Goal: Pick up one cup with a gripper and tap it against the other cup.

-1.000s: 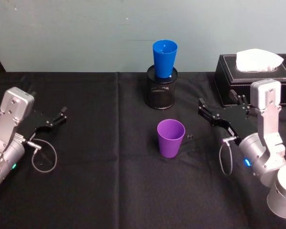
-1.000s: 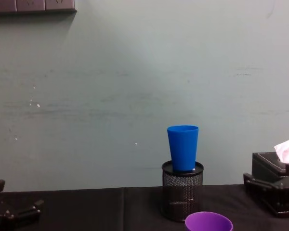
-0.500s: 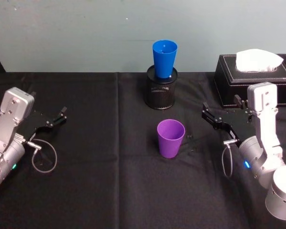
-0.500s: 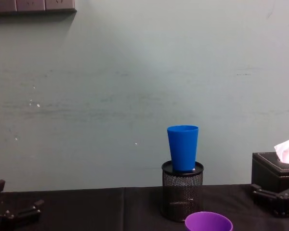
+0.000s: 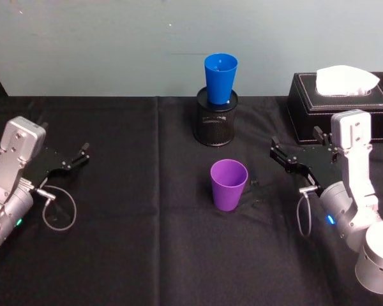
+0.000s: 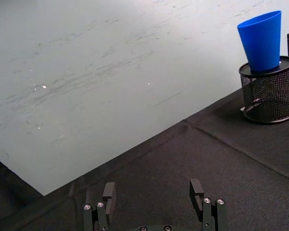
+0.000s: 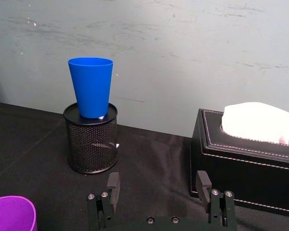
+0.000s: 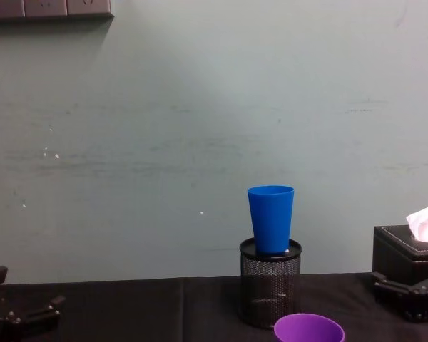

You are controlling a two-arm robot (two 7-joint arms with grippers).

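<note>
Behind everything I see a pale grey-green wall [image 5: 102, 44], scuffed and plain, and below it the surface [image 5: 147, 255] under a black cloth that runs edge to edge in the head view.

At about one o'clock from the middle of that cloth sits a black tissue box [image 5: 341, 105], a white tissue poking out of its top; it is clutter as far as my job goes.

My right gripper [image 5: 292, 162] hangs at roughly three o'clock from the purple cup [image 5: 228, 184], near it but apart, its fingers spread and holding nothing. I judge that pose as a line-up for a side grasp on the cup wall. My left gripper [image 5: 67, 160] sits far out at nine o'clock, also spread and empty, parked well clear of both cups.

Next down in size is the black mesh pen holder [image 5: 216, 116], at twelve o'clock from the purple cup. The blue cup [image 5: 220, 77] stands upright with its base set on the holder's flat, closed top (a perch that lifts it well above the cloth, so the tap will probably have to happen up high). I expect a light touch is wanted there, since a tall cup seated that loosely could tip.

The purple cup stands upright on the cloth near centre, mouth open upward, untouched.
</note>
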